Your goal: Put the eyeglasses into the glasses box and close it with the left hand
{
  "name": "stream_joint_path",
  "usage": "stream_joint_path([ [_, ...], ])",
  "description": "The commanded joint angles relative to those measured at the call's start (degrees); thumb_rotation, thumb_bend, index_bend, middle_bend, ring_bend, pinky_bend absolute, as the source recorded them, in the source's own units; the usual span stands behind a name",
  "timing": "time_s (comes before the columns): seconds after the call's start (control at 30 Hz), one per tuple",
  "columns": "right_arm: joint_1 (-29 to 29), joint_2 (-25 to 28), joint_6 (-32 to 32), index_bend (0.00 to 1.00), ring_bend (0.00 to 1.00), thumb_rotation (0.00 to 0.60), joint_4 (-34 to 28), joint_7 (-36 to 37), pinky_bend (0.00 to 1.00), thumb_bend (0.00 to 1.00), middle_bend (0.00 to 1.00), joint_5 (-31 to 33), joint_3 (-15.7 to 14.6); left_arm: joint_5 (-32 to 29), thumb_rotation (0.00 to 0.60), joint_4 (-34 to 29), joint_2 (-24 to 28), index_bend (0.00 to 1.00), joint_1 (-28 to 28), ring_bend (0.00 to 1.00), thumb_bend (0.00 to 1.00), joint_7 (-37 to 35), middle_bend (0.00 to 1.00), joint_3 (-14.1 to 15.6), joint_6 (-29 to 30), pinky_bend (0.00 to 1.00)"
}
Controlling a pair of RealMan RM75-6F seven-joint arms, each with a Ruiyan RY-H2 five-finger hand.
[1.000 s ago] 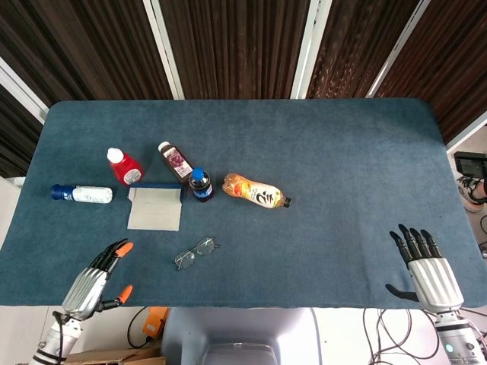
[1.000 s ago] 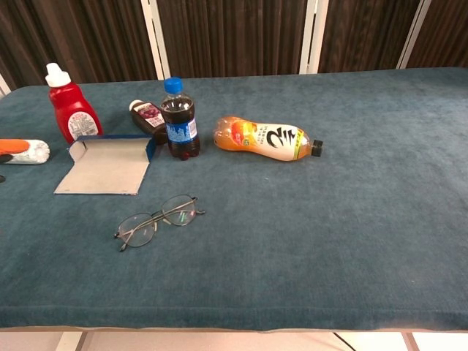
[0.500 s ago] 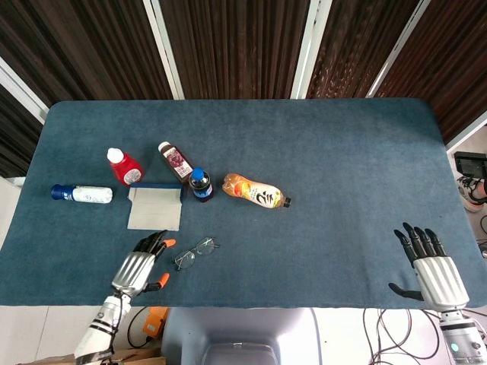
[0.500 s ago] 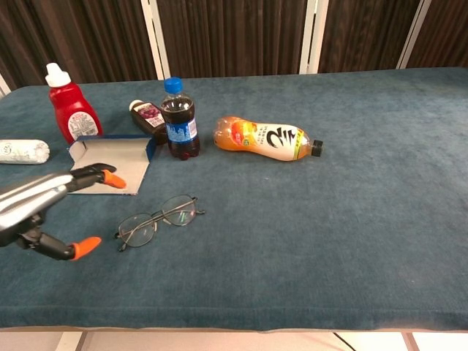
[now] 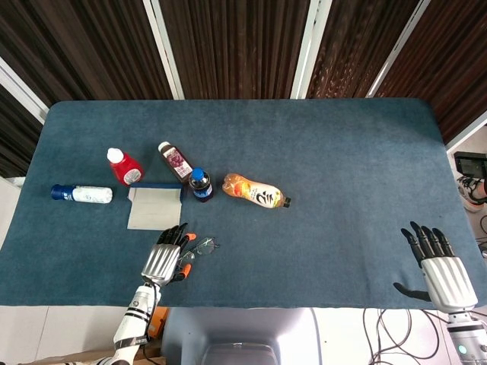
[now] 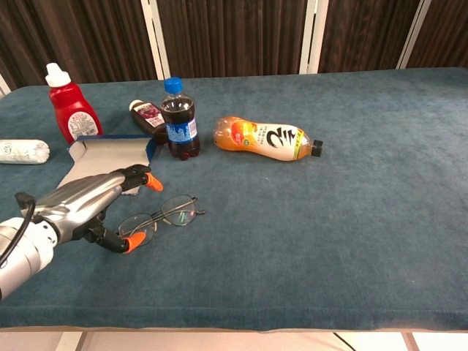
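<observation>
Thin wire-framed eyeglasses (image 6: 167, 216) (image 5: 199, 246) lie on the blue cloth near the table's front edge. The glasses box (image 6: 102, 159) (image 5: 154, 207) lies open just behind them, its grey lid flat and a dark blue tray at the back. My left hand (image 6: 91, 205) (image 5: 163, 258) hovers over the left end of the eyeglasses, fingers spread, its orange-tipped thumb beside the left lens. It holds nothing. My right hand (image 5: 437, 268) rests open at the table's front right corner, seen only in the head view.
Behind the box stand a red bottle (image 6: 69, 107) and a cola bottle (image 6: 178, 121). A dark juice bottle (image 6: 148, 117), an orange drink bottle (image 6: 263, 139) and a white tube (image 6: 22, 151) lie flat. The table edge (image 6: 234, 318) is close in front.
My left hand has moved right and forward from the front left corner to just over the eyeglasses' left end. My right hand has barely moved.
</observation>
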Motion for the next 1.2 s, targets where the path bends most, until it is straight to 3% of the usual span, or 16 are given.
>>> stream_joint_path([
  [0.03, -0.19, 0.19, 0.21, 0.00, 0.00, 0.600, -0.05, 0.35, 0.00, 0.03, 0.00, -0.20, 0.07, -3.16, 0.600, -0.71, -0.30, 0.19, -0.58, 0.00, 0.33, 1.64, 0.00, -0.27, -0.21, 0.09],
  [0.43, -0.65, 0.69, 0.26, 0.00, 0.00, 0.600, -0.14, 1.43, 0.00, 0.03, 0.00, -0.52, 0.41, -8.25, 0.600, -4.08, 1.69, 0.27, -2.84, 0.00, 0.32, 3.10, 0.00, 0.30, -2.01, 0.10],
  [0.87, -0.77, 0.74, -0.46, 0.00, 0.00, 0.600, -0.46, 1.11, 0.00, 0.04, 0.00, -0.50, 0.59, -6.67, 0.600, -7.08, 5.00, 0.46, -3.56, 0.00, 0.33, 1.42, 0.06, 3.20, -2.31, 0.09],
  [1.2, -0.80, 0.95, -0.93, 0.00, 0.00, 0.600, -0.56, 1.32, 0.00, 0.03, 0.00, -0.53, 0.69, -6.23, 0.600, -6.36, 4.66, 0.55, -3.77, 0.00, 0.35, 0.68, 0.10, 4.08, -0.86, 0.10],
])
